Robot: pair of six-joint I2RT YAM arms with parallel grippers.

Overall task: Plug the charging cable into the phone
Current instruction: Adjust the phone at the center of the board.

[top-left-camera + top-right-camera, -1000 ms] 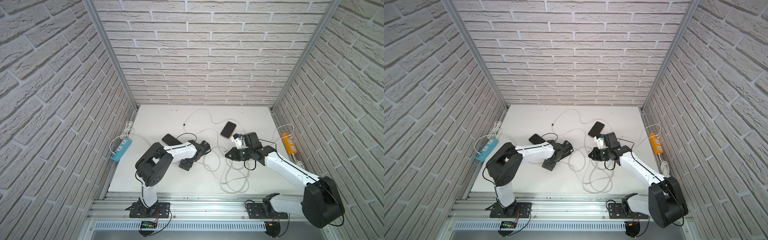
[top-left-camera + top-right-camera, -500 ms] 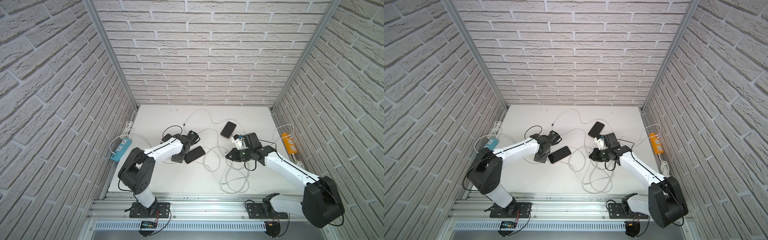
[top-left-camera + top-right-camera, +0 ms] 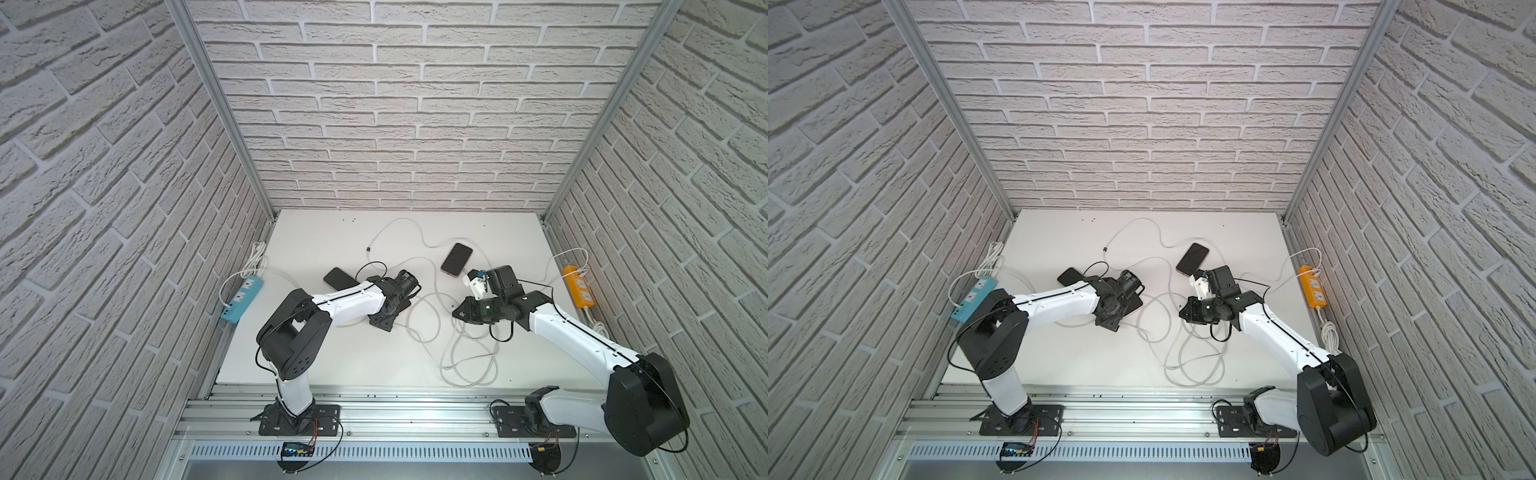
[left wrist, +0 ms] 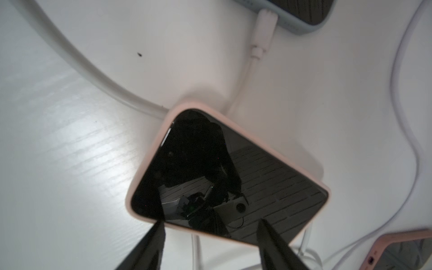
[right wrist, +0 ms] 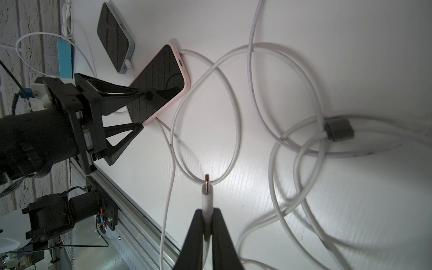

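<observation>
A phone [image 4: 233, 168] in a pink case lies flat on the white table; in the right wrist view the phone [image 5: 161, 77] has its port end turned away from the left arm. My left gripper [image 4: 211, 223] points down at its near end, jaws apart, one fingertip [image 5: 149, 94] on the screen and the other at a corner. In both top views the left gripper [image 3: 384, 318] hides most of it. My right gripper [image 5: 207, 215] is shut on the charging cable's white plug [image 5: 207, 196], its metal tip sticking out, well apart from the phone. From above the right gripper [image 3: 457, 311] sits right of centre.
A blue-cased phone [image 3: 338, 277] with a cable plugged in lies behind the left arm, another phone [image 3: 456, 258] farther back. Loose white cable loops [image 3: 465, 357] cover the middle and front. A blue power strip [image 3: 243, 299] lies at the left wall, an orange one [image 3: 577, 286] at the right.
Half a second ago the left arm was drawn back with the phone lying uncovered; it has swung out again and stands over the phone. The right arm has not moved.
</observation>
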